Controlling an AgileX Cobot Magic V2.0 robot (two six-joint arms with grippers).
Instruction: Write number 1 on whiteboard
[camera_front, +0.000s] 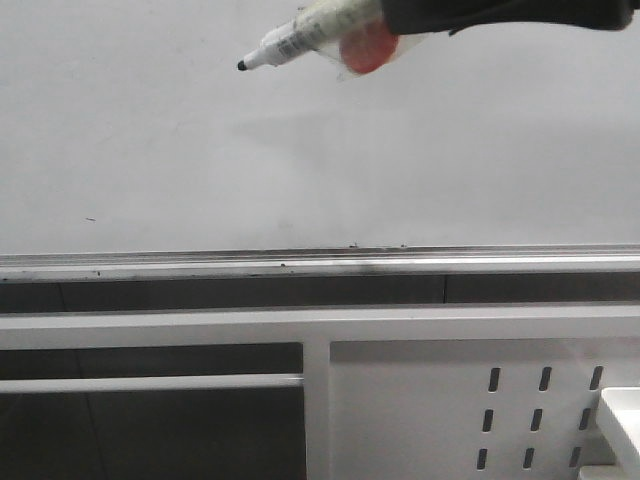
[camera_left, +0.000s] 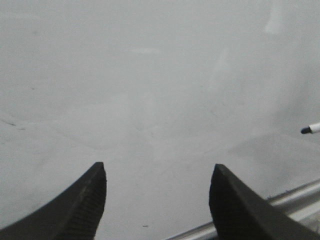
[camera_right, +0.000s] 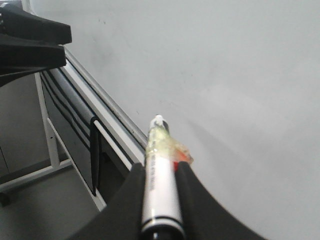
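The whiteboard (camera_front: 300, 160) fills the upper front view, with its grey metal rail (camera_front: 300, 265) along the bottom edge. No number 1 stroke shows on it, only small specks. My right gripper (camera_front: 400, 22) is at the top, shut on a white marker pen (camera_front: 300, 38). The pen's black tip (camera_front: 243, 66) points left and down, close to the board; I cannot tell if it touches. In the right wrist view the pen (camera_right: 160, 185) lies between the fingers of the right gripper (camera_right: 160, 167). My left gripper (camera_left: 159, 167) is open and empty, facing the board (camera_left: 150, 75); the pen tip (camera_left: 306, 130) shows at the edge.
A white perforated metal frame (camera_front: 450, 400) stands below the rail, with a white box corner (camera_front: 622, 420) at the lower right. In the right wrist view a black part of the other arm (camera_right: 30, 37) is near the rail (camera_right: 110, 107), above grey floor (camera_right: 45, 210).
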